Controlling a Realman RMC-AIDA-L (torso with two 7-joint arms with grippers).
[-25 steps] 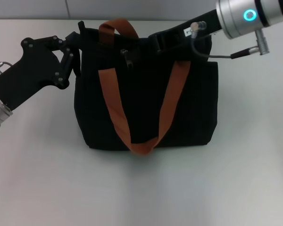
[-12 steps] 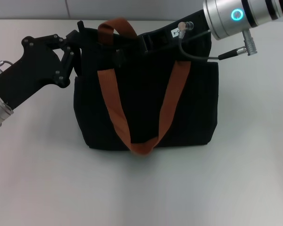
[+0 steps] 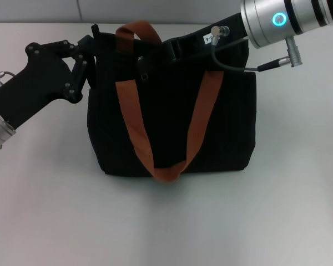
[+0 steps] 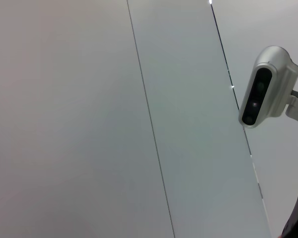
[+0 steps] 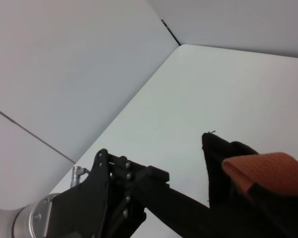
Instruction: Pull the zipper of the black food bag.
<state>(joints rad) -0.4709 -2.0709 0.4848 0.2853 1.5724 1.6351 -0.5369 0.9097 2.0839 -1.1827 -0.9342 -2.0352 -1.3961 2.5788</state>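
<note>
head view shows the soft black food bag [image 3: 172, 122] slumped mid-table, the left hand [image 3: 91, 52] pinching its top corner, the right hand [image 3: 155, 55] over the zip track, grip hidden, so the tiny slippery zipper [image 3: 146, 75] wants a fingertip pinch.

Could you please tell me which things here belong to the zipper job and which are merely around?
Job: bag; zipper near its top edge; left tool at the bag's left top corner; right tool at its top.
Merely around: table; wall; camera, seen from the left wrist.
</note>
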